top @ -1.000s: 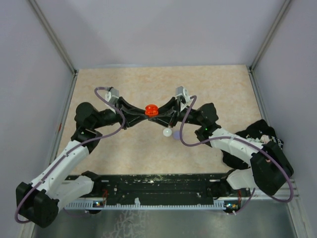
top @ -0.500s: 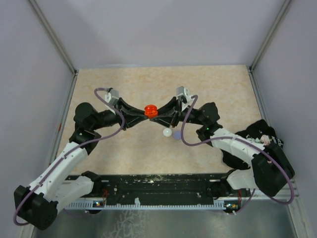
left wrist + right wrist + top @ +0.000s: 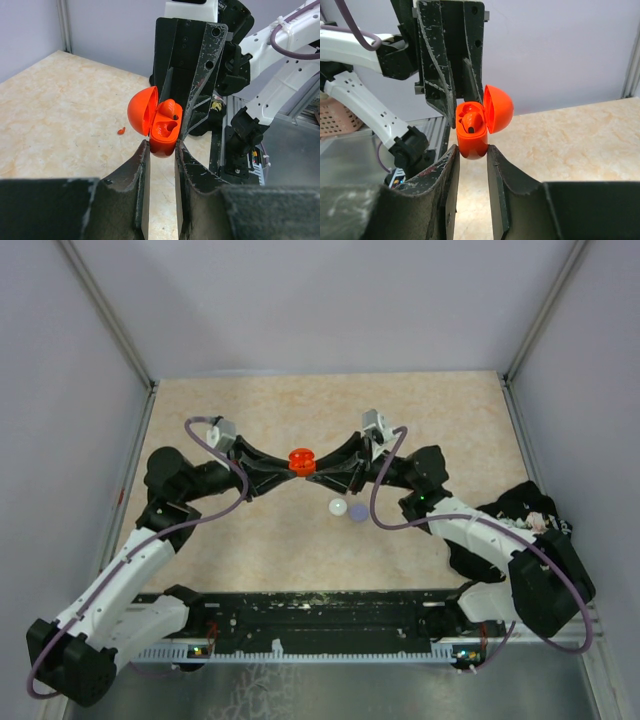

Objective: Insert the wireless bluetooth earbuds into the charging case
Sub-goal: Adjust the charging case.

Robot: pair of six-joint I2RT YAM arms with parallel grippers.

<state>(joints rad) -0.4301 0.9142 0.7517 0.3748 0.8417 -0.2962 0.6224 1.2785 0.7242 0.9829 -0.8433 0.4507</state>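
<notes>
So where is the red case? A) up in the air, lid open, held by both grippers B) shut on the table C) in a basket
A: the red case, lid flipped open, is pinched by the left gripper and the right gripper, off the table.

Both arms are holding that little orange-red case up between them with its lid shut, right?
Not quite: the lid is open, not shut. The left wrist view shows the glossy orange-red plastic charging case with its domed lid flipped back, exposing the inside. The left gripper and right gripper do both hold it up between them.
</notes>
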